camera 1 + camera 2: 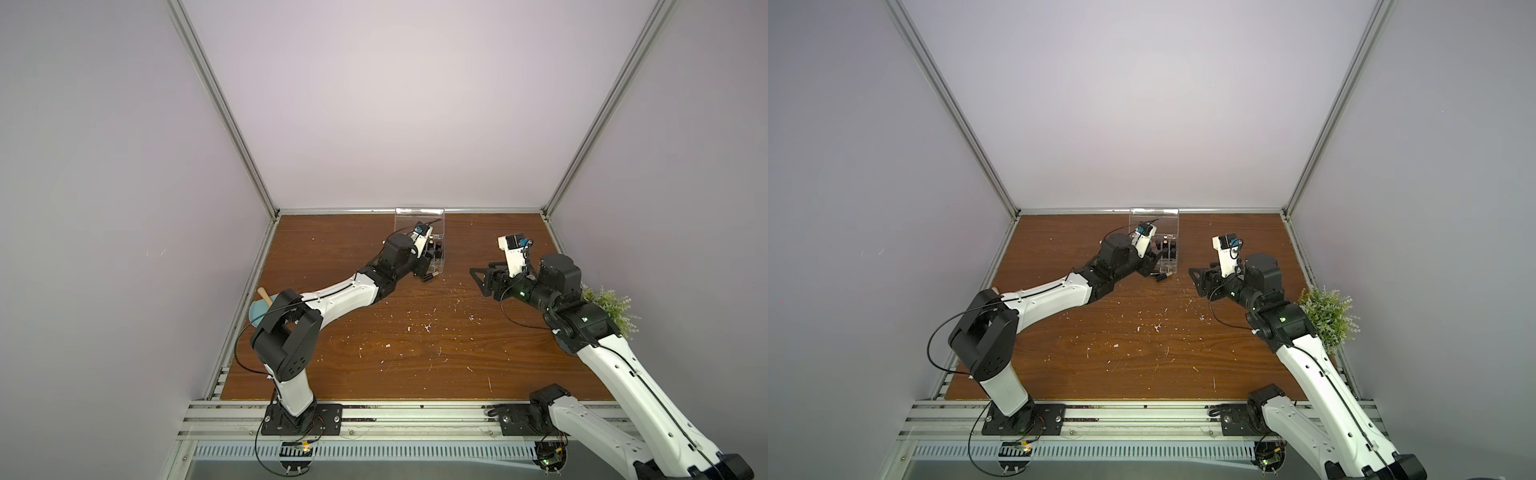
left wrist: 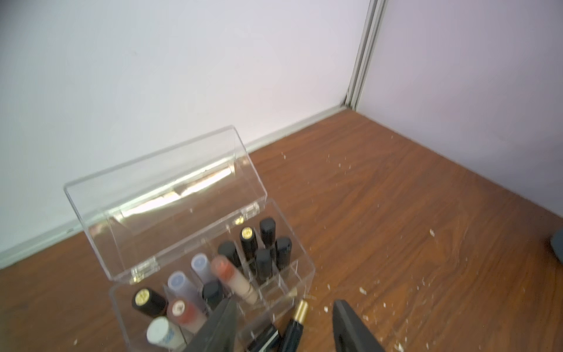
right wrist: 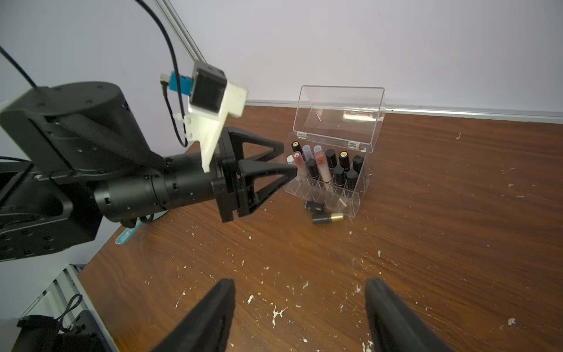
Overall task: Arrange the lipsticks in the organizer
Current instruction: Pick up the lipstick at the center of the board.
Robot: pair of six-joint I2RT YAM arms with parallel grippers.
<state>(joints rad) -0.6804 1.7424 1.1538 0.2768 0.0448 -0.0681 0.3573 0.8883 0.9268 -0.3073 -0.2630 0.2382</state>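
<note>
We judge the two loose lipsticks [image 3: 327, 218], lying at the near side of the organizer [image 3: 338, 112], light, stiff and slick, best pinched mid-barrel; left gripper [image 2: 283, 304] parted above them, right gripper [image 3: 300, 282] wide, both empty.

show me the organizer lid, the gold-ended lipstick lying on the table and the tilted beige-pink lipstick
organizer lid [image 3: 338, 112]: right wrist view, middle of the clear raised panel
gold-ended lipstick [image 3: 326, 218]: right wrist view, its black barrel
beige-pink lipstick [image 2: 236, 282]: left wrist view, mid-tube
</note>
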